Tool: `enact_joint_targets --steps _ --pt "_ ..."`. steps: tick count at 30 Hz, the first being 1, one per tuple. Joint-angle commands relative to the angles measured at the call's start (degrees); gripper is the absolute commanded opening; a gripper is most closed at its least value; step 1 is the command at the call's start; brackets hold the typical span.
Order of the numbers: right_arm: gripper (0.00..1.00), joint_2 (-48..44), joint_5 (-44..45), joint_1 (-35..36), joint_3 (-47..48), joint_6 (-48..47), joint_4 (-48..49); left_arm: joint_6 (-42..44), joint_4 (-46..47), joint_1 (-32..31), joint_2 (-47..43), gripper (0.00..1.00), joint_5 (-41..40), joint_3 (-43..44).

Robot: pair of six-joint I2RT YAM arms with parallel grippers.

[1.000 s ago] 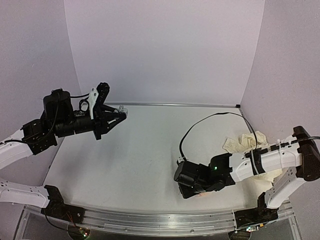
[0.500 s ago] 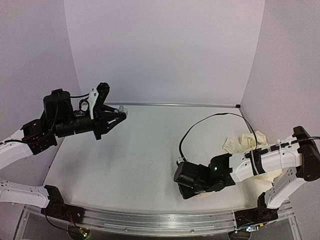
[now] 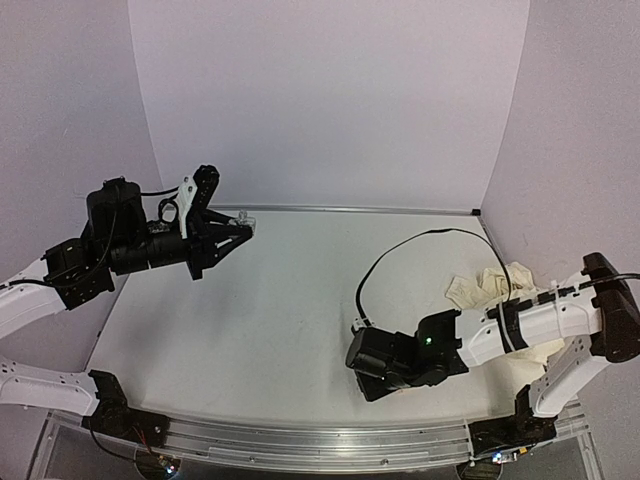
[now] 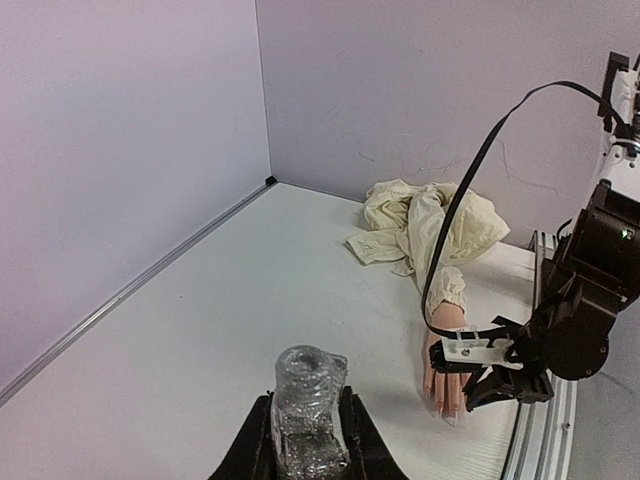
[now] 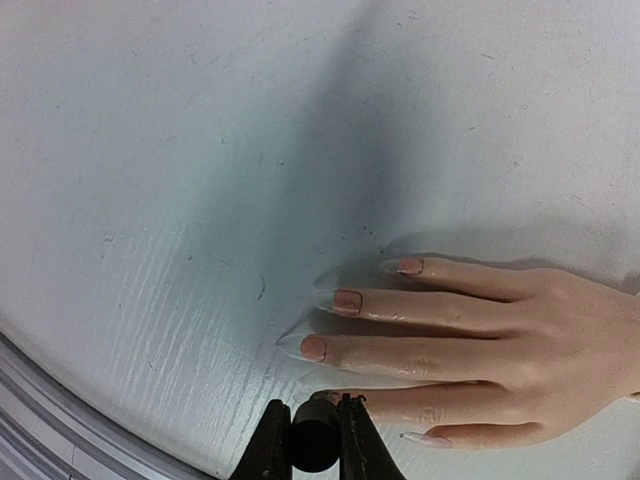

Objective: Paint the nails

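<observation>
Gripper on right (image 5: 313, 432) pinches black cap (image 5: 313, 450) (at nails (image 5: 346, 299)); left gripper (image 4: 307, 445) pinches clear bottle (image 4: 310, 375).

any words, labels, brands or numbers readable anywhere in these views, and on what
None: no view shows any readable text.
The clear bottle shows no label on the side in view, the black cap is plain, and the mannequin hand and cream sleeve carry no print.
</observation>
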Motion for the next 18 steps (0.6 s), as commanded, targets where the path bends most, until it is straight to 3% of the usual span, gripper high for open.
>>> enact_joint_targets --steps 1,18 --pt "0.00 1.3 0.4 0.5 1.1 0.5 -2.6 0.0 1.3 0.1 -0.3 0.00 0.8 0.3" --pt "0.00 3.0 -0.1 0.7 2.6 -0.6 -1.1 0.1 1.2 0.1 -0.5 0.00 0.7 0.3"
